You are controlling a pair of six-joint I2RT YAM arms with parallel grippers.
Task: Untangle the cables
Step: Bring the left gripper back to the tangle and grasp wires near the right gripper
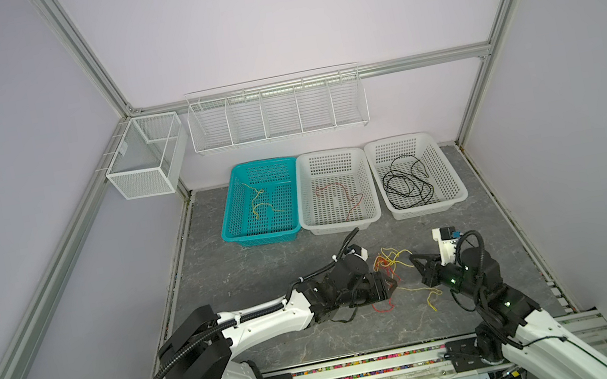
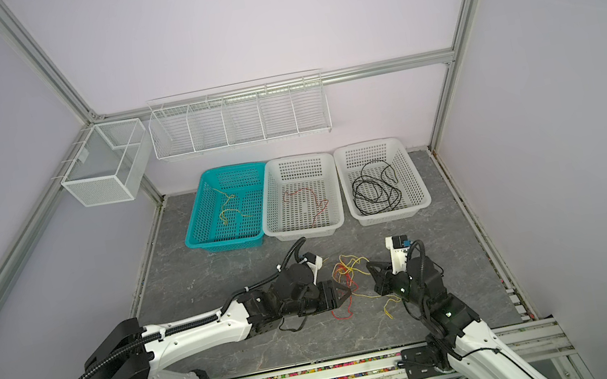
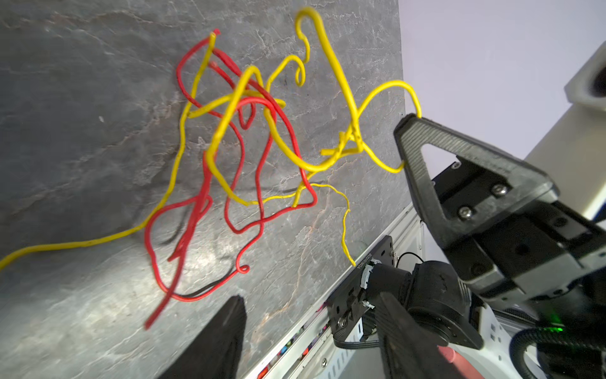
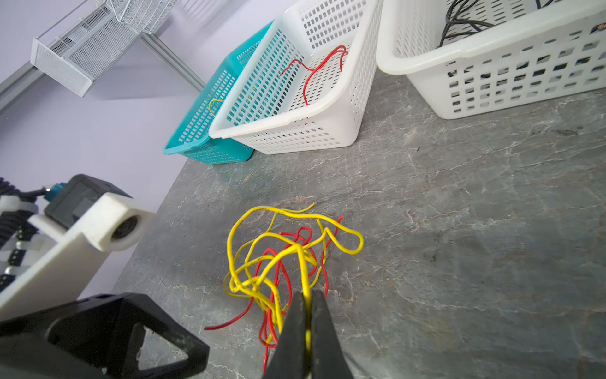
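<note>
Grey tabletop (image 1: 266, 273) carries the cables (image 1: 389, 264) as a red-and-yellow knot at the near middle, the right gripper (image 4: 306, 315) clenched on a yellow strand (image 4: 303, 262), the left gripper (image 1: 390, 285) released just left of it; next, I think, it must pinch a red strand (image 3: 191, 226) and pull leftwards.

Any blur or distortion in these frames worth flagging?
Left wrist view: red cable's near end smeared. Right wrist view: tangle sharp, right hand on yellow cable soft up close. Both top views: even light, faint shadows, frame posts splay outward.
</note>
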